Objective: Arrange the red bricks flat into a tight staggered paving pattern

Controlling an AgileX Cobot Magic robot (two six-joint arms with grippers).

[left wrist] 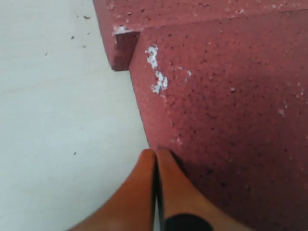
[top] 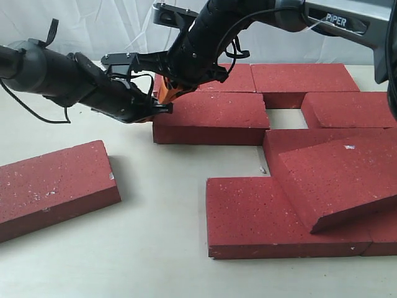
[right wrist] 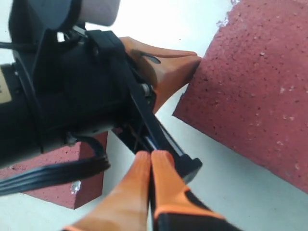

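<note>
Several red bricks lie on the pale table. My left gripper (top: 162, 104) is shut and empty, with its orange fingertips (left wrist: 156, 154) pressed against the left end of the middle brick (top: 211, 118), about midway along that end. My right gripper (top: 169, 88) reaches across from the right and is also shut and empty. Its fingertips (right wrist: 151, 155) hover just over the left gripper's black body (right wrist: 72, 96). One brick (top: 341, 180) lies tilted on top of others at the right. A loose brick (top: 53, 186) sits apart at the left.
Back-row bricks (top: 298, 77) lie behind the middle one, and one of them shows past the corner (left wrist: 192, 14). A small square gap (top: 283, 118) opens between bricks. A front brick (top: 260, 223) lies flat. White cloth hangs behind the table.
</note>
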